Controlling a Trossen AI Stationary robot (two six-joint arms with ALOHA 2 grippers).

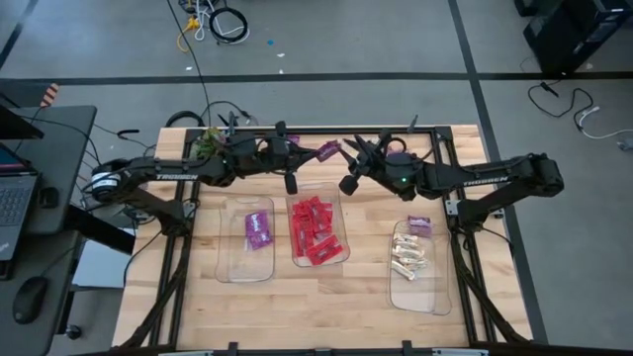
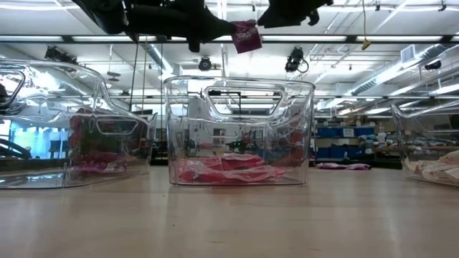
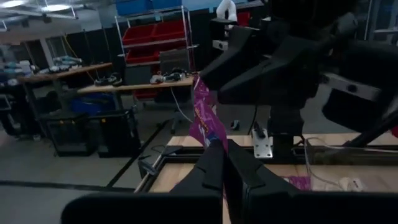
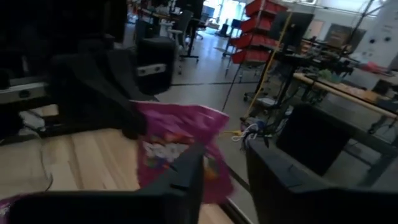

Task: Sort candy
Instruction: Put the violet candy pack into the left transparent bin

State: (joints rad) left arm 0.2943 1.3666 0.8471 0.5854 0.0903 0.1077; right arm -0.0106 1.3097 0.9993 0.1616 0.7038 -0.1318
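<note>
While the two arms meet high over the back of the table, I read this as a handover in mid-air.

Left gripper [image 3: 225,163]: clenched on the lower end of a purple packet [image 3: 203,118], so the packet hangs off the table between both arms.

Right gripper [image 4: 225,167]: fingers parted around the same packet, letting go so the left can carry it alone, as I judge it.

Purple packet: up in the air, well above the bins, just behind the middle one.

Left bin [image 1: 229,259]: holds purple packets; I take it as this one's home, hence the pass to the nearer arm.

Middle bin [image 1: 341,212]: red packets [image 1: 315,235] piled inside.

Right bin [image 1: 398,287]: cream pieces [image 1: 408,257], plus one purple packet at its far end, not yet sorted.
</note>
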